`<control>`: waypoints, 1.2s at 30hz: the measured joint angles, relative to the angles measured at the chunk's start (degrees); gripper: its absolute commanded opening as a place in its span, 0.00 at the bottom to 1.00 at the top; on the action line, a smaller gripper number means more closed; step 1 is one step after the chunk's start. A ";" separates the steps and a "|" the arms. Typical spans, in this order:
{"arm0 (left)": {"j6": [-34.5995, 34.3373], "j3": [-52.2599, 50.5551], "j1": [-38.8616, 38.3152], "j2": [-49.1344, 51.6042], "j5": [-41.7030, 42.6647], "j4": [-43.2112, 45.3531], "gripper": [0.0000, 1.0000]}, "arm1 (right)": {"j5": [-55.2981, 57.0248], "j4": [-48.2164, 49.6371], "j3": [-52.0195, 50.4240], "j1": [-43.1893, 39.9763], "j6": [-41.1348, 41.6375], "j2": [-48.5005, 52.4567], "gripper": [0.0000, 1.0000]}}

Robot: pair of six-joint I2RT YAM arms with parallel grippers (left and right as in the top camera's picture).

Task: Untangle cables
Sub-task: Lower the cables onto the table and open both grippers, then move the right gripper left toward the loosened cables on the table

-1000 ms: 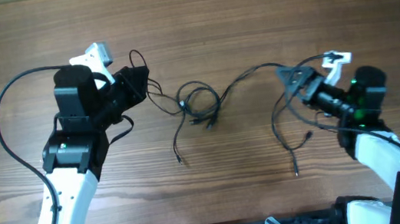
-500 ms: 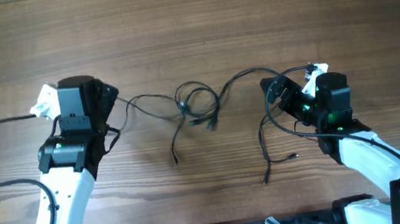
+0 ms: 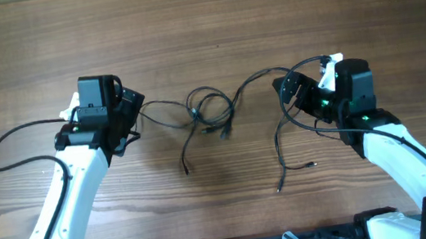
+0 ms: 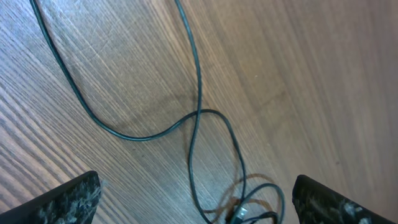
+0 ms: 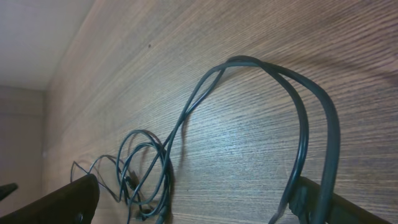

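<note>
Knot of cables (image 3: 212, 113) lies on the bench (image 3: 200, 22) between the arms. Left hand (image 3: 133, 113) wide, gripping nothing. Right hand (image 3: 292, 92) wide too, a doubled strand arched against one finger (image 5: 354, 211). Draw that arm back and you could snag the strand, dragging the knot tighter instead of loosening it

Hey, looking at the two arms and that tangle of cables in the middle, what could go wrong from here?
1. The knotted bundle has several crossed loops; pulling its strands straight outward may tighten them instead of freeing them.
2. A cable loop arches up against one finger of the open right gripper; when the gripper moves, the loop might snag and drag the whole tangle along.
</note>
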 measured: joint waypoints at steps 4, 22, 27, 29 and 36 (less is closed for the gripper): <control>0.00 0.00 0.00 0.68 0.22 0.02 1.00 | 0.24 -1.86 0.02 0.00 -1.09 -1.86 1.00; -0.02 0.00 0.00 0.68 4.70 -0.39 1.00 | 18.38 -29.11 13.40 0.00 -5.62 -13.55 1.00; -0.02 0.00 0.00 0.68 6.29 -0.42 1.00 | 14.08 -26.18 13.49 -0.07 -2.91 -13.55 1.00; -0.02 0.00 0.00 0.68 7.58 -0.39 1.00 | 11.23 -24.94 13.51 -0.04 0.52 -13.46 1.00; -0.02 0.00 -2.73 0.68 8.61 -0.35 1.00 | 3.50 -21.00 13.60 -0.04 9.49 -5.05 1.00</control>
